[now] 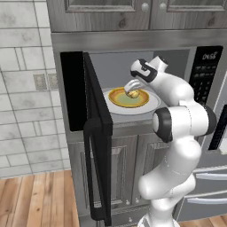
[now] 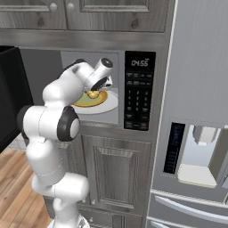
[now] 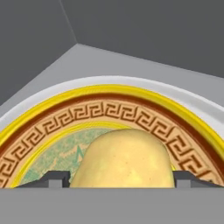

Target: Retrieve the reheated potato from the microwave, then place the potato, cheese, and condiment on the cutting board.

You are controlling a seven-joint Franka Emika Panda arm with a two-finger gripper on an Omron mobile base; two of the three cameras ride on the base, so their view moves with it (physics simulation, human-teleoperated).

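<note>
The microwave stands open, its black door swung out to the left. Inside, the pale-yellow potato rests on a yellow-rimmed patterned plate on the white turntable. My gripper reaches into the cavity from the right and points down at the potato. Its two dark fingertips sit against the potato's left and right sides. The cheese, the condiment and the cutting board are out of view.
The button panel is right of the cavity, and a steel fridge with a dispenser stands further right. Grey cabinets sit above and below the microwave. The open door juts toward me at the left, over a wooden floor.
</note>
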